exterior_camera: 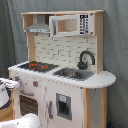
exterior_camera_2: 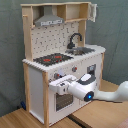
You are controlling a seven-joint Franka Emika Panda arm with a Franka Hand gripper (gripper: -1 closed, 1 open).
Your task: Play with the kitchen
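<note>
The kitchen (exterior_camera: 65,95) is a tall toy of pale wood and white panels, seen in both exterior views. Its black-and-red hob (exterior_camera: 37,65), sink (exterior_camera: 74,74) and black tap (exterior_camera: 85,58) sit on the counter under a grey hood (exterior_camera: 39,26). In the second exterior view the kitchen (exterior_camera_2: 37,87) shows its hob (exterior_camera_2: 52,59), tap (exterior_camera_2: 75,39) and oven door (exterior_camera_2: 65,101). My gripper (exterior_camera_2: 60,85) is at the left knob on the front panel, just above the oven door. In the first exterior view the gripper (exterior_camera: 10,83) shows at the left edge beside the oven front.
My white arm (exterior_camera_2: 112,94) reaches in from the second exterior view's right, across the kitchen's front. A wooden surface (exterior_camera_2: 30,118) lies under the kitchen. A grey curtain (exterior_camera: 116,45) hangs behind. A microwave-like cupboard (exterior_camera: 70,24) sits at the top.
</note>
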